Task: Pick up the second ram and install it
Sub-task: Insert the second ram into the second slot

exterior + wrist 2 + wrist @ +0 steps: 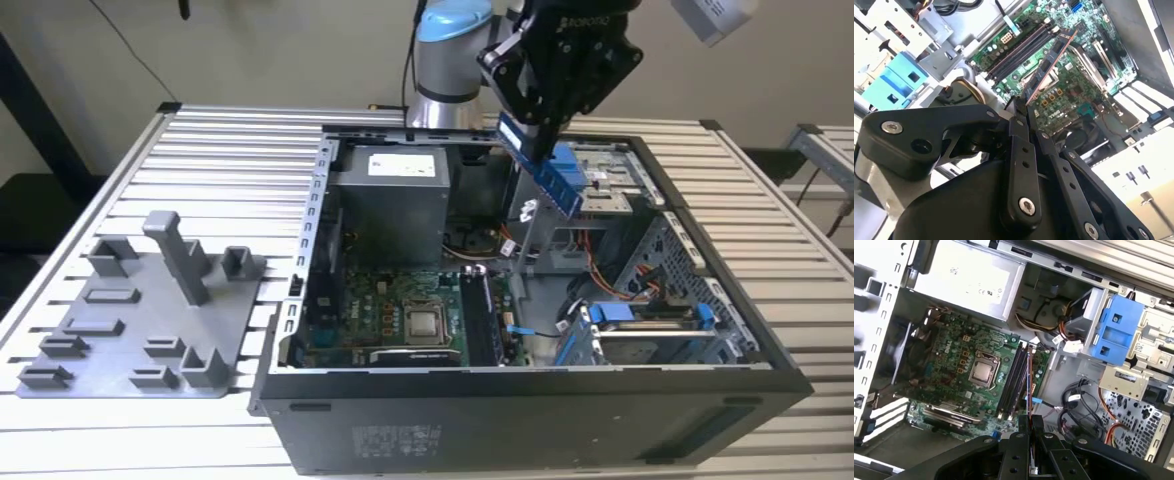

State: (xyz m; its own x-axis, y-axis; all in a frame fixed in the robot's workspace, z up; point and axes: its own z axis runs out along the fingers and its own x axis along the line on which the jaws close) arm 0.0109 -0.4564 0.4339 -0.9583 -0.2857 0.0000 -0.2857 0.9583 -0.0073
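My gripper [531,122] hangs above the open computer case [534,400], shut on the second ram [547,175]. The stick slants down from the fingers over the middle of the case, clear of the board. In the second wrist view the ram [1051,57] runs edge-on from the gripper [1021,112] out over the green motherboard [1074,80]. In the first wrist view the ram [1029,382] shows as a thin line from the gripper [1030,421], lying along the dark memory slots [1013,382]. These memory slots [487,322] sit beside the processor socket [427,323].
A grey plastic tray [94,350] with upright posts lies on the slatted table on the exterior view's left. Inside the case are the grey power supply [394,190], blue drive-bay clips [641,315], loose cables [1079,410] and metal drive cages [607,190].
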